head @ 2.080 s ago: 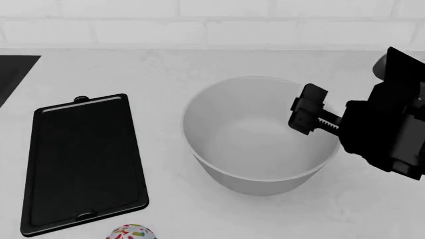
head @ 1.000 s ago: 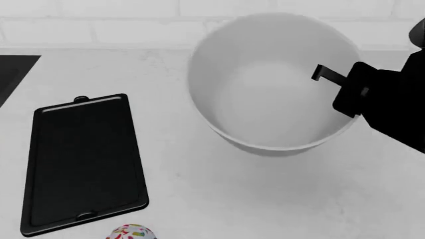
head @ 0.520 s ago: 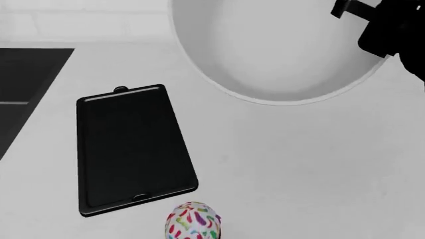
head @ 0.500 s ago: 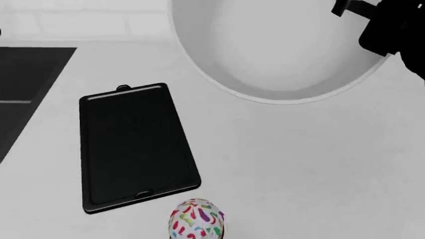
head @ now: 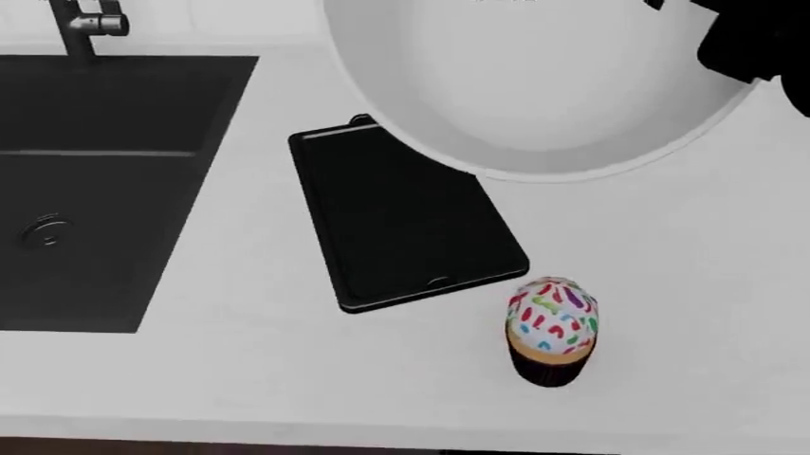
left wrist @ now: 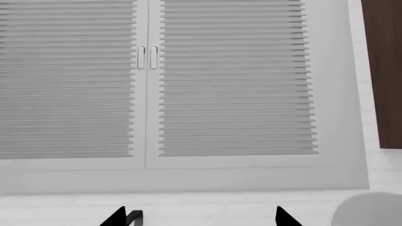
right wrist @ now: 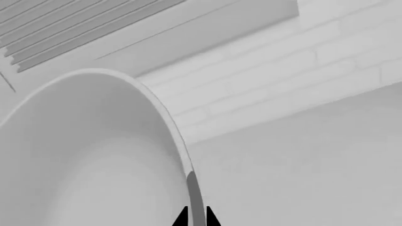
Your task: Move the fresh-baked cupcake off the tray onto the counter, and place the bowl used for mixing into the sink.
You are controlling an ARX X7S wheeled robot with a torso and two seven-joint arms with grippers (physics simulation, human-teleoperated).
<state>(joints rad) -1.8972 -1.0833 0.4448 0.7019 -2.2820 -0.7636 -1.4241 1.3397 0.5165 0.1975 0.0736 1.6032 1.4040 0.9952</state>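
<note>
Bowl (head: 544,85) higher, plain white, smooth-sided

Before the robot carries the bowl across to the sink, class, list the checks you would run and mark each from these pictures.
1. Right gripper pinching the bowl rim: ok, fingertips sit either side of the wall.
2. Bowl lifted off the counter: ok.
3. Sink basin free of objects: ok in the part seen.
4. Cupcake off the tray, upright on the counter: ok.
5. Faucet clear of the bowl's path: cannot tell.
6. Left gripper empty: ok, open.
</note>
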